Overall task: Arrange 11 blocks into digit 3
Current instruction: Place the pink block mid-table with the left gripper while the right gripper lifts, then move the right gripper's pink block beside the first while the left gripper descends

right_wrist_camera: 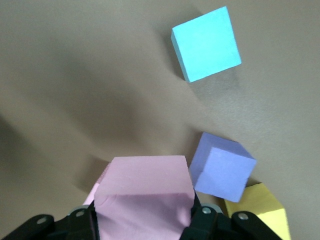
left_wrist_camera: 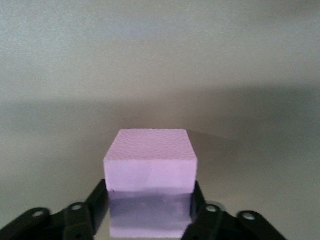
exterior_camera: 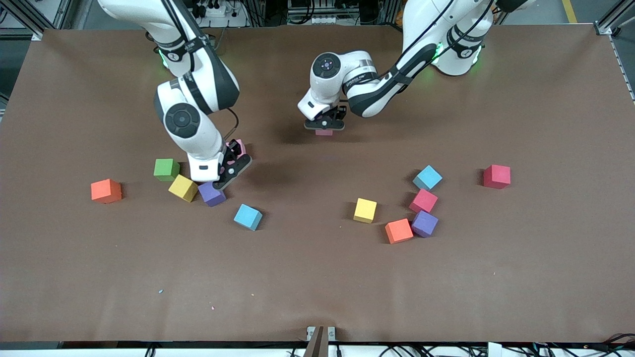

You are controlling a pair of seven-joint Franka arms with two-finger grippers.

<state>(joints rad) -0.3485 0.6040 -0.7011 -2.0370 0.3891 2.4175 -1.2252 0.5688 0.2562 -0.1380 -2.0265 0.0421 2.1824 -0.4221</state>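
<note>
Barely begun: left gripper [exterior_camera: 325, 124] flanks one pink block [exterior_camera: 324, 132] on the table [exterior_camera: 317, 277], grip unclear. Right gripper [exterior_camera: 233, 166] pinches another pink block [right_wrist_camera: 145, 197] near the purple block. Remaining blocks scattered, no digit formed.

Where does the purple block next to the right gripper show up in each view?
Front view: purple block on the table, touching the yellow block, just under the right gripper.
Right wrist view: purple block beside the pink block the gripper holds, yellow block against it.
Left wrist view: not in it.
Shared landmark: the light blue block close by.
</note>
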